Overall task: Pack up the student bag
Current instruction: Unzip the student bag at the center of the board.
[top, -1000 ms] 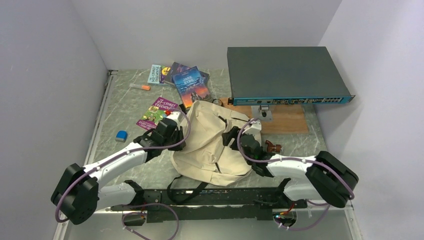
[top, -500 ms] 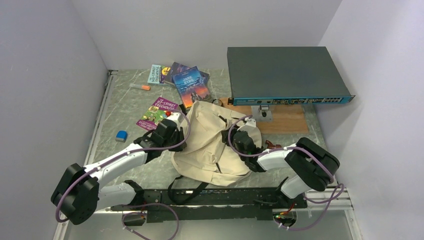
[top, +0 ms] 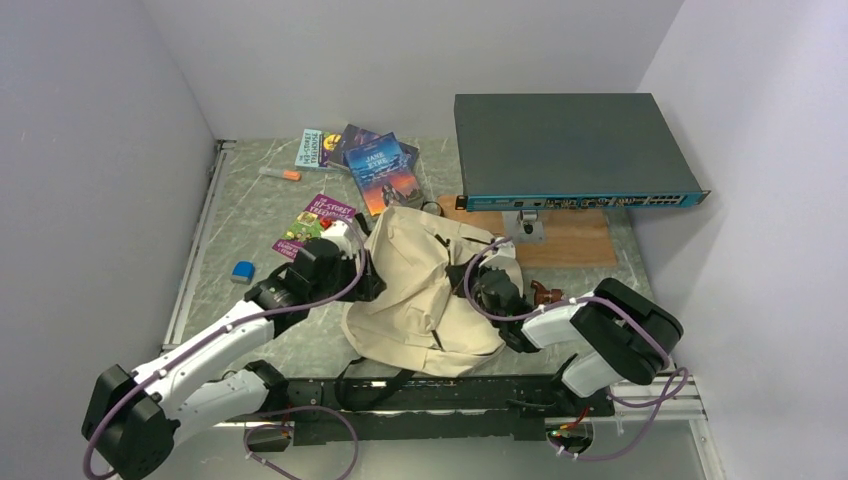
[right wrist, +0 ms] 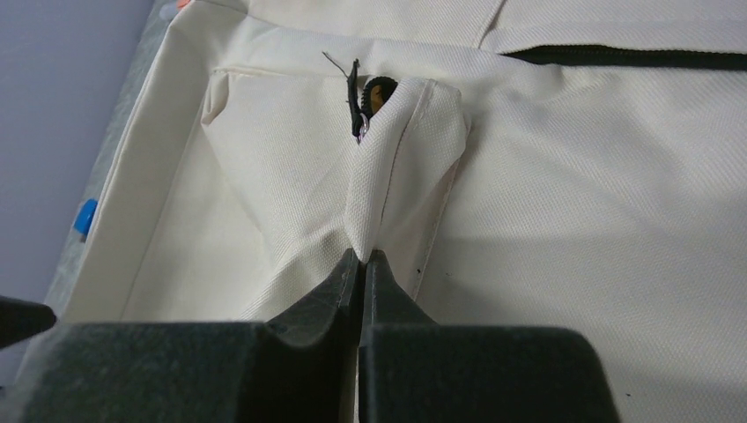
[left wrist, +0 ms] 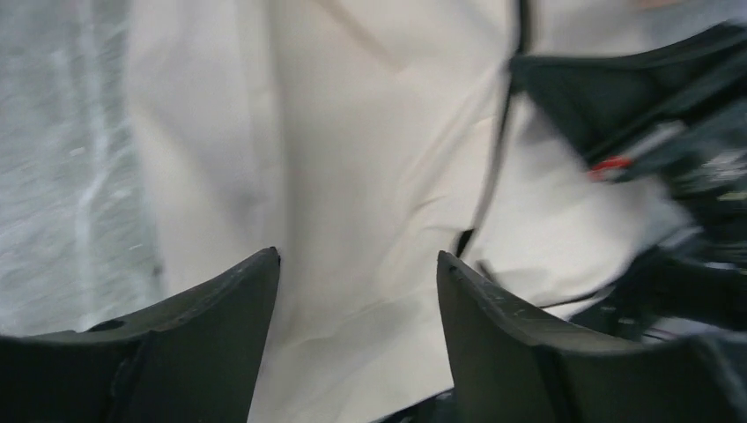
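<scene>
The cream student bag point(top: 420, 262) lies flat in the middle of the table, black straps trailing toward the near edge. My left gripper point(top: 362, 278) hovers open over its left side; the left wrist view shows the fingers point(left wrist: 357, 257) spread apart above bare fabric of the bag point(left wrist: 352, 132), with nothing between them. My right gripper point(top: 470, 284) rests on the bag's right half. In the right wrist view it point(right wrist: 364, 256) is shut on a raised fold of the bag point(right wrist: 573, 176), just below a dark zipper pull point(right wrist: 357, 101). A dark zipper line point(right wrist: 617, 57) runs above.
A purple book point(top: 315, 222) lies left of the bag, a blue book point(top: 385, 172) and two more books point(top: 330, 146) behind it. An orange marker point(top: 281, 174) and a blue eraser point(top: 242, 271) sit at left. A network switch point(top: 570, 150) on a wooden board point(top: 570, 242) stands at back right.
The left gripper has opened and let go of the bag's left side, its arm drawing back. The right gripper has moved onto the bag and shut on a fold of its fabric.
</scene>
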